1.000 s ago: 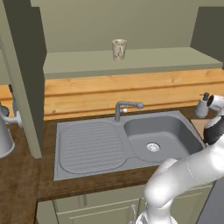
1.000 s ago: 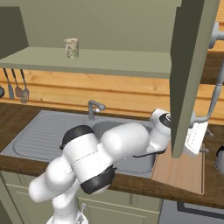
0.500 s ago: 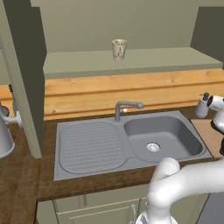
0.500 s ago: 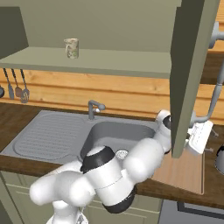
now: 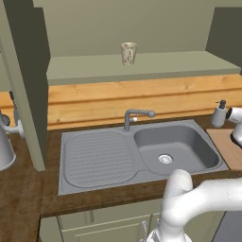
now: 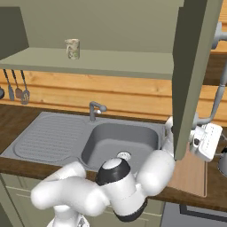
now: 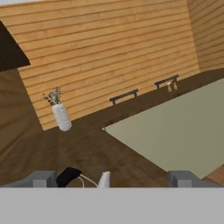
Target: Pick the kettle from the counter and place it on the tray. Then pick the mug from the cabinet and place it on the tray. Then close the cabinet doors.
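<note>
The tool (image 7: 113, 178) is spread wide and holds nothing, hanging low at the right end of the counter (image 5: 28, 189). The kettle (image 6: 223, 163) sits just beyond it at the frame's edge, mostly cut off, so its handle cannot be judged from there.

The main risk is the open cabinet door (image 6: 195, 75), which hangs right beside the wrist; a lift or swing could knock it. A blind descent might also shove the kettle off instead of straddling the handle. The pump bottle (image 5: 218, 114) stands near the wooden tray (image 5: 229, 146) and could be toppled. The mug (image 5: 128, 53) waits on the cabinet shelf (image 5: 142, 68).
</note>
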Tool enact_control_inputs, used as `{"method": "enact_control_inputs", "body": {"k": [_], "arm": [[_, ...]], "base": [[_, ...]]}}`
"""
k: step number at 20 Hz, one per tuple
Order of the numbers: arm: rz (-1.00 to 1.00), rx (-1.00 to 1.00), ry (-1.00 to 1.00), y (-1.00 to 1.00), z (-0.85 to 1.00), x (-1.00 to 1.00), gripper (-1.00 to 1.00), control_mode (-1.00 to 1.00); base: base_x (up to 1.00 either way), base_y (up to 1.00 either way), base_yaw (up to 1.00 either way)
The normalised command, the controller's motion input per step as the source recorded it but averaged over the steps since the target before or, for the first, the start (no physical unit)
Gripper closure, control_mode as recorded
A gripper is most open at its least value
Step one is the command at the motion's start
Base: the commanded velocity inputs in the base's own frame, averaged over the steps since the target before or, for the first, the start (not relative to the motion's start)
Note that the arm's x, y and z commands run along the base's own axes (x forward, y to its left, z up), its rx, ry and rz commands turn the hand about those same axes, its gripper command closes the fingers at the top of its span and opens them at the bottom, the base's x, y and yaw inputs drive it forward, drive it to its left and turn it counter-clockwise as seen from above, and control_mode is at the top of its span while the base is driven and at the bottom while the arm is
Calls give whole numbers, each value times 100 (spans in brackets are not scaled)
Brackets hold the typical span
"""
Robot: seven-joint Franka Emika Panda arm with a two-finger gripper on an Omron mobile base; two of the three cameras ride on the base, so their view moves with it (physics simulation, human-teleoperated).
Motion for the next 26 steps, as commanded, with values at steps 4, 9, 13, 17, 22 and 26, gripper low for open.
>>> {"method": "enact_control_inputs", "body": {"k": [4, 9, 13, 17, 22, 26], "arm": [[0, 0, 3, -26, -8, 10, -100, -100], [0, 0, 7, -13, -8, 21, -100, -100], [0, 0, 6, -5, -8, 27, -100, -100], [0, 0, 2, -10, -10, 26, -100, -100], [0, 0, 4, -20, -13, 27, -100, -100], [0, 2, 3, -24, -15, 20, -100, -100]], "base": [[0, 0, 0], [0, 0, 0], [0, 0, 0], [0, 0, 0], [0, 0, 0], [0, 0, 0]]}}
